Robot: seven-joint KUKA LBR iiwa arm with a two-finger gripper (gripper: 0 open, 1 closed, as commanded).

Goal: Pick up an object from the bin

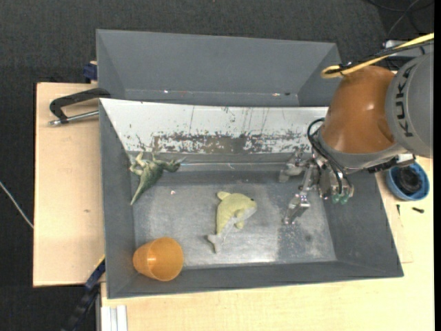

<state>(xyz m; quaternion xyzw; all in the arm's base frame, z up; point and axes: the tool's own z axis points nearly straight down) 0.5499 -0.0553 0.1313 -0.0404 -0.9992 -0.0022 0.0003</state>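
– Over the right side of the bin point(114, 205), what do we see of the gripper point(295, 193)?

– We see it low above the floor near the right wall, under the arm's orange cover point(358, 112). Its fingers point(296, 211) stand apart, one nearer the back wall and one nearer the front. Between them we see only bare grey floor, so they have hold of nothing. Whether a tip touches the floor, we cannot tell.

– Which thing lies closest to it?

– A pale yellow toy dolphin point(231, 216). We find it lying flat in the middle of the bin floor, with its tail toward the front left corner and its head toward the back right. It is on the left-wall side of the gripper, near it but apart, with a strip of bare floor between the two.

– And the rest?

– We count two more things, both well apart from the gripper. A green toy dinosaur point(148, 171) lies by the back wall near the back left corner, its long tail running down toward the left wall. An orange cup point(160, 259) lies on its side in the front left corner, close against the front wall. We cannot say which way its mouth faces.
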